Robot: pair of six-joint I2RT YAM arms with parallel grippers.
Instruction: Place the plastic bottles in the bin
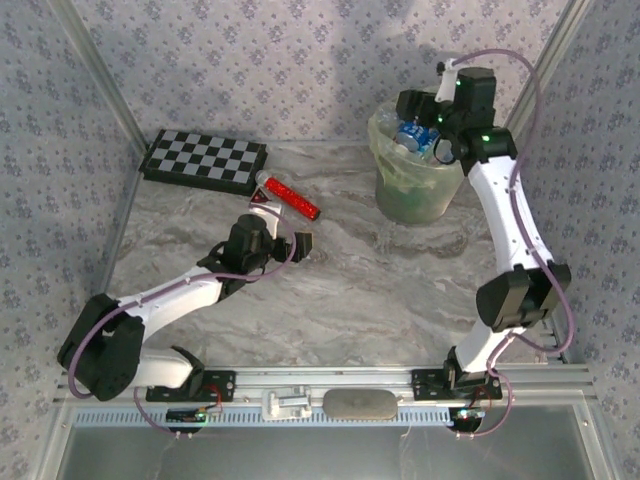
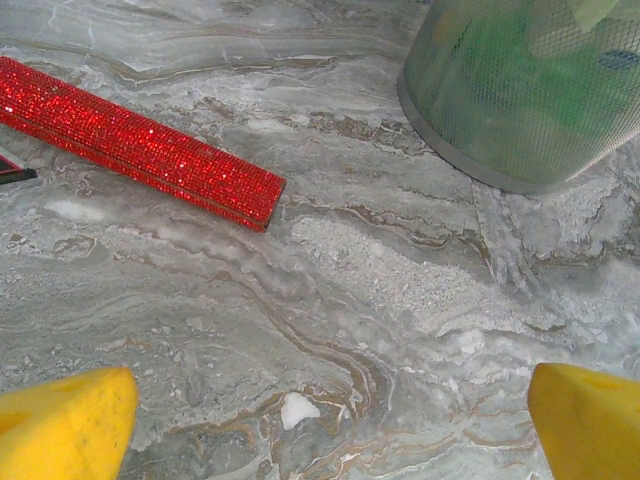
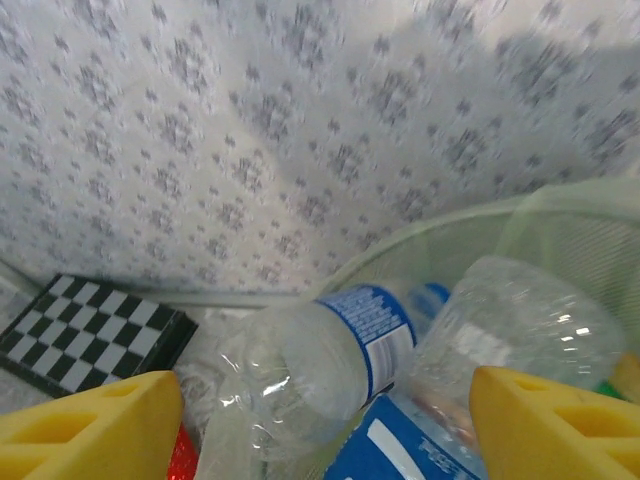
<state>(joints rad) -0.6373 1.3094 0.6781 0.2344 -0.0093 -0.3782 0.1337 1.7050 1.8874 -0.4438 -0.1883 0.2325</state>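
The pale green bin (image 1: 410, 195) stands at the back right of the table and holds several plastic bottles (image 1: 411, 136). My right gripper (image 1: 430, 140) hovers over its rim, open. In the right wrist view, a clear bottle with a blue label (image 3: 340, 355) lies in the bin (image 3: 450, 225) below the right gripper (image 3: 325, 425), touching neither yellow finger (image 3: 90, 430). A second clear bottle (image 3: 515, 330) lies beside it. My left gripper (image 1: 301, 243) stands open low over the table's middle, with bare marble between its fingers (image 2: 65, 425). The bin's mesh wall (image 2: 530, 100) is ahead of it to the right.
A long red glittery stick (image 1: 292, 199) lies on the table just beyond the left gripper (image 2: 330, 425), and also appears in the left wrist view (image 2: 140, 145). A black-and-white checkerboard (image 1: 205, 160) sits at the back left. Patterned walls enclose the table.
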